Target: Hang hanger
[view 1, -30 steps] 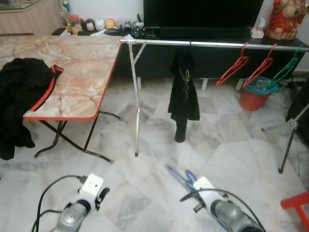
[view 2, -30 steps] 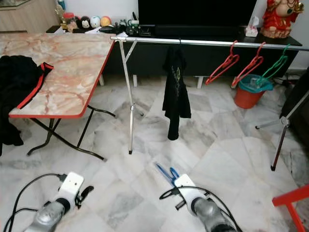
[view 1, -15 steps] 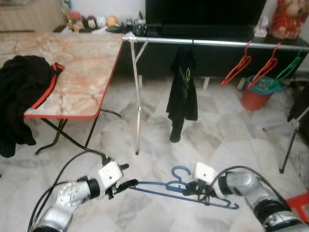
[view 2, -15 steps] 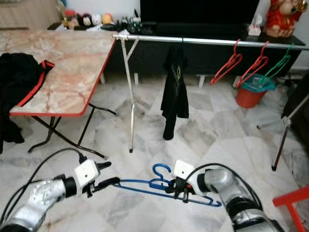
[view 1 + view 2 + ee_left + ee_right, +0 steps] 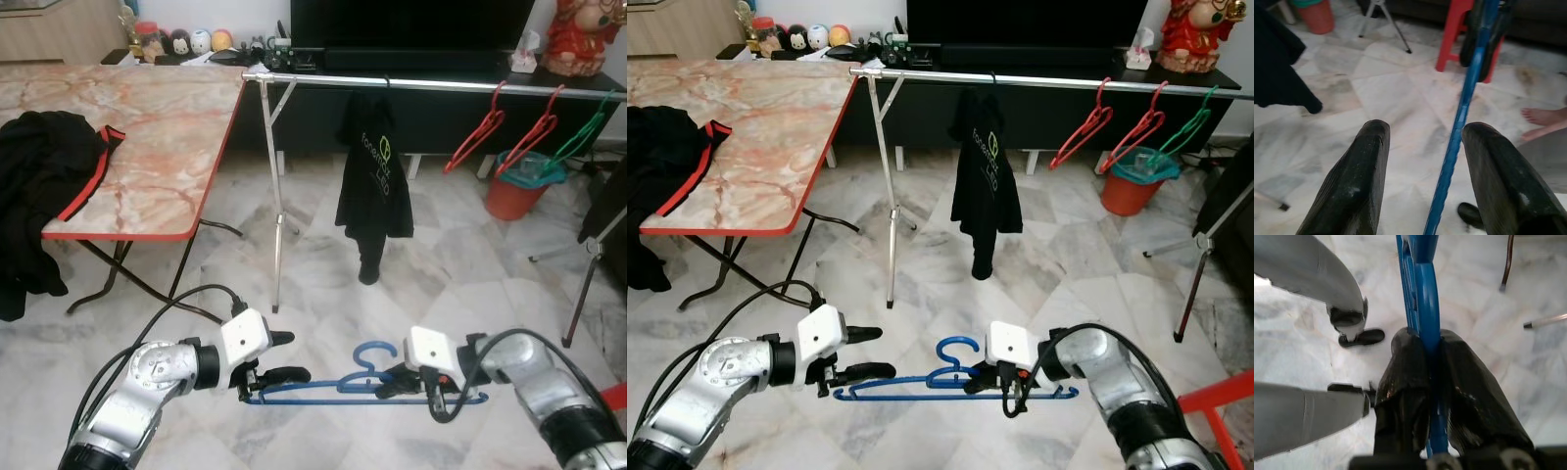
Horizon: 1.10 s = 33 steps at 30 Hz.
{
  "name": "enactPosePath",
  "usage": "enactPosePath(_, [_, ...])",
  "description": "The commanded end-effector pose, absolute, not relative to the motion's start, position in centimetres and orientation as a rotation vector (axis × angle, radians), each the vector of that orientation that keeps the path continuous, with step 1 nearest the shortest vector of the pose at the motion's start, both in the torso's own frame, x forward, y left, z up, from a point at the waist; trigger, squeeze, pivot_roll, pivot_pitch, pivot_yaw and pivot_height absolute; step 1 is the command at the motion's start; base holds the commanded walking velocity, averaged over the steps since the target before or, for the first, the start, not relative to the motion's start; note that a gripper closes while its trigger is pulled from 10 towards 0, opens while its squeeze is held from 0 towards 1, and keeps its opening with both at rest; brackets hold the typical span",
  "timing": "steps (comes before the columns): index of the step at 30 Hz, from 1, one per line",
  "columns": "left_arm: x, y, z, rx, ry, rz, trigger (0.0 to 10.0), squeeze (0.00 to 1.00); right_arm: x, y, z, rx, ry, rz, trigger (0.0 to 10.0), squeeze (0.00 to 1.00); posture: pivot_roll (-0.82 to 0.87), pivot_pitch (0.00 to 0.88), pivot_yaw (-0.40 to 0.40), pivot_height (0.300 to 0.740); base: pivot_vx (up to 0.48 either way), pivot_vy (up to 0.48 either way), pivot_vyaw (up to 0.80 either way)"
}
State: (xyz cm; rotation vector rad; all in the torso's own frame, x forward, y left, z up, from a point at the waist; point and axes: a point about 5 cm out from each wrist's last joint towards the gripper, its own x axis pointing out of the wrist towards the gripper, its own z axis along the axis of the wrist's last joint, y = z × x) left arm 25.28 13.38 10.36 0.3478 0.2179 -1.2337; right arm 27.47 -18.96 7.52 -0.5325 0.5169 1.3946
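Observation:
A blue hanger (image 5: 323,390) hangs level above the marble floor, hook (image 5: 372,351) up. My right gripper (image 5: 390,384) is shut on it just below the hook; in the right wrist view the fingers (image 5: 1405,377) squeeze the blue bar (image 5: 1422,279). My left gripper (image 5: 292,355) is open, its two fingers just above the hanger's left end. In the left wrist view the blue bar (image 5: 1462,117) runs below the spread fingers (image 5: 1359,186), close to one of them. Farther ahead stands the silver clothes rail (image 5: 441,86).
On the rail hang a black shirt (image 5: 374,171), two red hangers (image 5: 475,132) and a green one (image 5: 583,132). A marble-top folding table (image 5: 147,147) with a black garment (image 5: 39,186) stands at the left. A red bucket (image 5: 514,196) and a red stool (image 5: 615,397) are at the right. A person's foot (image 5: 1542,117) is nearby.
The hanger has gone from sloping to level. My left gripper has closed in on its left end, which now lies just below the fingers. The black shirt has turned on the rail.

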Motion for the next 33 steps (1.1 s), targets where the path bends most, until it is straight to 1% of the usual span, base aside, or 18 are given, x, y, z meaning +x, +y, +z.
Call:
enactPosePath(1, [24.8, 12.6, 10.9, 0.336, 0.216, -1.283, 10.0, 0.0, 27.8, -18.4, 9.3, -0.516, 0.423, 1.41, 10.0, 0.0, 0.04, 0.0, -0.02, 0.74, 0.0, 0.0, 0.0])
enactPosePath(3, [24.7, 12.3, 11.1, 0.328, 0.217, -1.295, 10.0, 0.0, 27.9, -17.9, 10.0, -0.486, 0.378, 1.421, 10.0, 0.0, 0.04, 0.0, -0.02, 0.74, 0.0, 0.0, 0.0])
enactPosePath(4, [24.7, 12.0, 11.3, 0.32, 0.224, -1.296, 10.0, 0.0, 27.9, -17.2, 10.5, -0.458, 0.341, 1.432, 10.0, 0.0, 0.04, 0.0, -0.019, 0.74, 0.0, 0.0, 0.0])
enactPosePath(5, [24.7, 12.0, 11.3, 0.32, 0.224, -1.296, 10.0, 0.0, 27.9, -17.2, 10.5, -0.458, 0.341, 1.432, 10.0, 0.0, 0.04, 0.0, -0.019, 0.74, 0.0, 0.0, 0.0])
enactPosePath(8, [24.8, 11.8, 11.4, 0.316, 0.238, -1.293, 10.0, 0.0, 27.5, -16.1, 10.9, -0.428, 0.316, 1.467, 10.0, 0.0, 0.04, 0.0, -0.019, 0.74, 0.0, 0.0, 0.0])
enactPosePath(13, [24.6, 11.8, 11.6, 0.312, 0.257, -1.296, 10.0, 0.0, 26.8, -15.4, 10.7, -0.415, 0.327, 1.502, 10.0, 0.0, 0.04, 0.0, -0.02, 0.74, 0.0, 0.0, 0.0])
enactPosePath(21, [24.4, 11.5, 11.5, 0.313, 0.272, -1.299, 10.0, 0.0, 26.7, -15.1, 10.8, -0.414, 0.336, 1.501, 10.0, 0.0, 0.04, 0.0, -0.025, 0.74, 0.0, 0.0, 0.0])
enactPosePath(22, [24.4, 11.5, 11.5, 0.314, 0.274, -1.298, 6.7, 0.0, 26.7, -15.1, 10.8, -0.414, 0.338, 1.501, 10.0, 0.0, 0.04, 0.0, -0.025, 0.74, 0.0, 0.0, 0.0])
enactPosePath(23, [24.4, 11.4, 11.5, 0.314, 0.276, -1.297, 5.4, 0.0, 26.7, -15.0, 10.9, -0.413, 0.34, 1.502, 10.0, 0.0, 0.04, 0.0, -0.025, 0.74, 0.0, 0.0, 0.0])
enactPosePath(24, [24.4, 11.4, 11.5, 0.314, 0.276, -1.297, 5.4, 0.0, 26.7, -15.0, 10.9, -0.413, 0.34, 1.502, 10.0, 0.0, 0.04, 0.0, -0.025, 0.74, 0.0, 0.0, 0.0])
enactPosePath(25, [24.4, 11.4, 11.5, 0.314, 0.277, -1.297, 5.0, 0.0, 26.6, -15.0, 10.9, -0.413, 0.341, 1.504, 10.0, 0.0, 0.04, 0.0, -0.027, 0.74, 0.0, 0.0, 0.0])
enactPosePath(26, [24.4, 11.4, 11.5, 0.316, 0.277, -1.296, 5.0, 0.0, 26.6, -15.0, 10.9, -0.413, 0.343, 1.507, 10.0, 0.0, 0.04, 0.0, -0.027, 0.74, 0.0, 0.0, 0.0])
enactPosePath(27, [24.4, 11.3, 11.5, 0.318, 0.277, -1.295, 5.5, 0.0, 26.6, -15.0, 10.9, -0.414, 0.345, 1.508, 10.0, 0.0, 0.04, 0.0, -0.027, 0.74, 0.0, 0.0, 0.0])
enactPosePath(28, [24.4, 11.3, 11.5, 0.32, 0.277, -1.294, 6.3, 0.0, 26.6, -15.0, 10.9, -0.413, 0.346, 1.51, 10.0, 0.0, 0.04, 0.0, -0.027, 0.74, 0.0, 0.0, 0.0])
enactPosePath(29, [24.4, 11.3, 11.5, 0.323, 0.275, -1.292, 8.5, 0.0, 26.5, -14.9, 10.9, -0.411, 0.347, 1.514, 10.0, 0.0, 0.04, 0.0, -0.027, 0.74, 0.0, 0.0, 0.0])
enactPosePath(30, [24.5, 11.3, 11.5, 0.326, 0.273, -1.286, 10.0, 0.0, 26.5, -14.9, 10.9, -0.411, 0.347, 1.516, 10.0, 0.0, 0.04, 0.0, -0.027, 0.74, 0.0, 0.0, 0.0])
enactPosePath(33, [24.8, 11.4, 11.7, 0.333, 0.264, -1.267, 10.0, 0.0, 26.3, -15.0, 10.7, -0.407, 0.358, 1.523, 10.0, 0.0, 0.04, 0.0, -0.027, 0.74, 0.0, 0.0, 0.0])
